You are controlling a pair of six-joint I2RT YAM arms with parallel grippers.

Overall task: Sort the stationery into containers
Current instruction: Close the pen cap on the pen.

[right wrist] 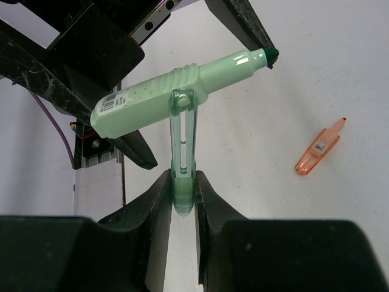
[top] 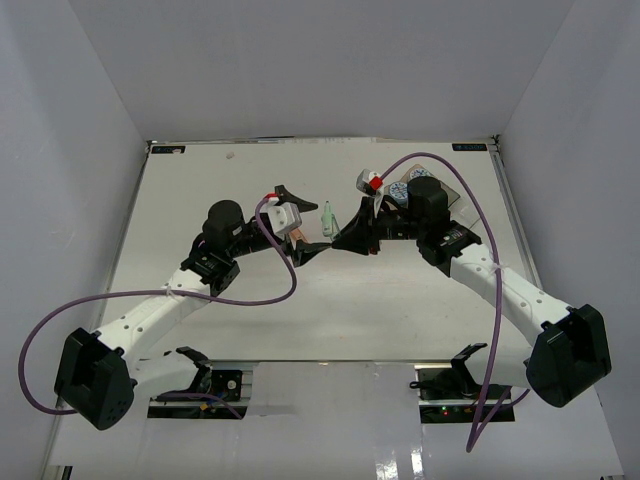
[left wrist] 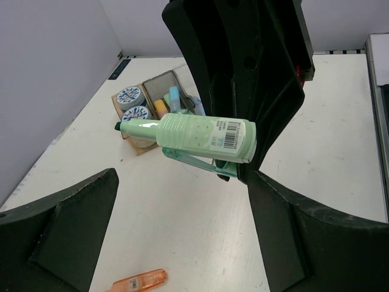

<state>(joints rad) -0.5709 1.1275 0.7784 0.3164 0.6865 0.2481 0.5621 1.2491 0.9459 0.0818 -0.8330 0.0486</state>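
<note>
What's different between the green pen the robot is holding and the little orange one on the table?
The pale green plastic marker pen is up in the air, pinched by its see-through clip in the right claw; the small orange plastic marker lies loose on the white table. The green one's body is opaque, the orange one's translucent. Both carry a barcode label.

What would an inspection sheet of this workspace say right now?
Surface: white table, no spills seen.
Job's things: green marker held above the table; orange marker lying loose; containers hold two patterned rolls and pastel pieces.
Clutter: nothing seen.
Hands: right hand shut on the green marker's translucent clip; left hand open, holding nothing.
Cables: purple cables loop from both arms.
Surroundings: plain white walls.
</note>
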